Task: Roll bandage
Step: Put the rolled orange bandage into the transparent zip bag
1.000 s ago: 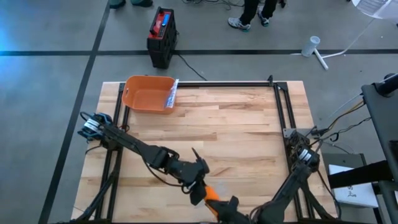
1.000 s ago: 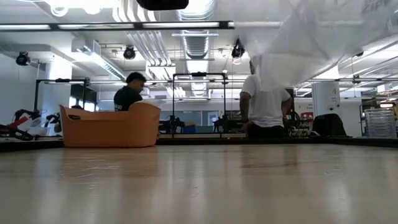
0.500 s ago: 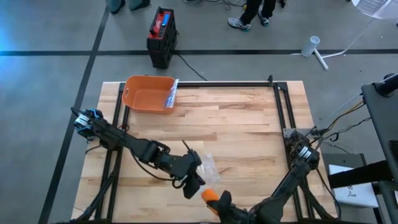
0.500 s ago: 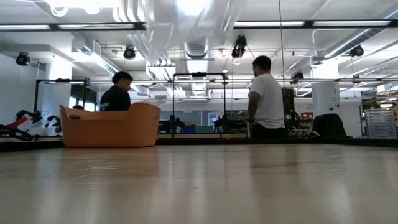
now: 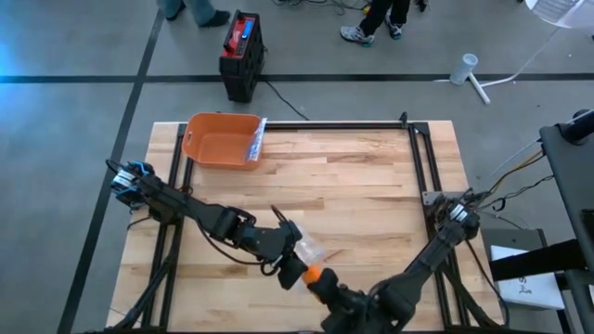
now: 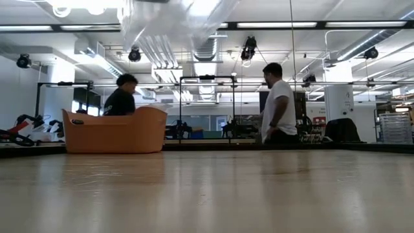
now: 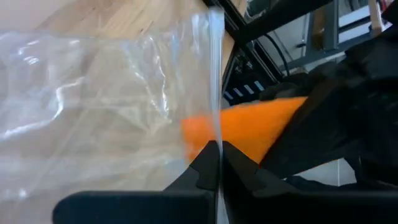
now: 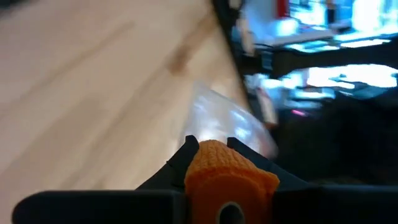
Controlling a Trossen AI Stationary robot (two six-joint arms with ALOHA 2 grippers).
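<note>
Two hands meet near the wooden surface's front edge: left hand pinched tight on a clear plastic bag, right hand clamped narrowly around the orange bandage roll just beside it.

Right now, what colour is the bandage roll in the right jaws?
Orange; the bandage roll shows best in the right wrist view.

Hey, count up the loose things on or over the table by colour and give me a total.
Orange: 2, the bin and the bandage roll.
Clear plastic: 2, the wrapper in the left gripper and the packet in the bin.
Total: 4.
</note>
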